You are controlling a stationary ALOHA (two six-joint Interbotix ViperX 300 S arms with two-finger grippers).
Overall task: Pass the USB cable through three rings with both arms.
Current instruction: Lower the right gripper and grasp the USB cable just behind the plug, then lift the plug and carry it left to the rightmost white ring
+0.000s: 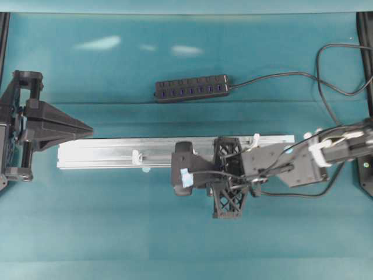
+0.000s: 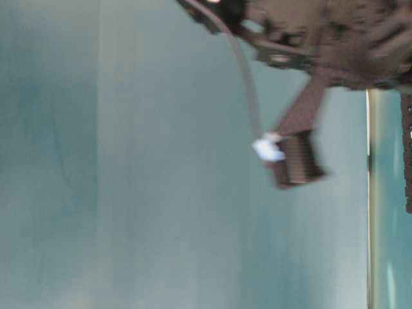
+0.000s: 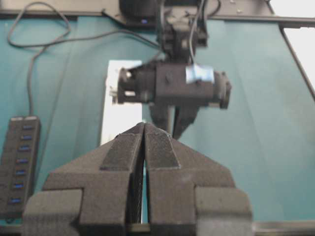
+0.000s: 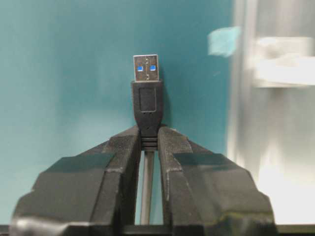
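The USB cable [image 4: 146, 105] sits clenched in the right end effector [image 4: 146, 142], its glossy black plug and metal tip poking straight out past the fingertips. Beside it runs the ribbed silver rail [image 1: 105, 153]; further along is the left end effector [image 1: 87, 129], pressed closed on nothing, waiting at the rail's end above the teal tabletop [image 1: 116, 233].

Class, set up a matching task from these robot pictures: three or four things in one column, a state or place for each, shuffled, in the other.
Things:
1. USB plug
2. left gripper
3. USB hub
4. silver rail

States or places:
A. shut, holding nothing
B. lies lengthwise between the two arms
C. clamped in the right gripper
D. on the table beyond the rail

Pairs: 1-C, 2-A, 3-D, 4-B
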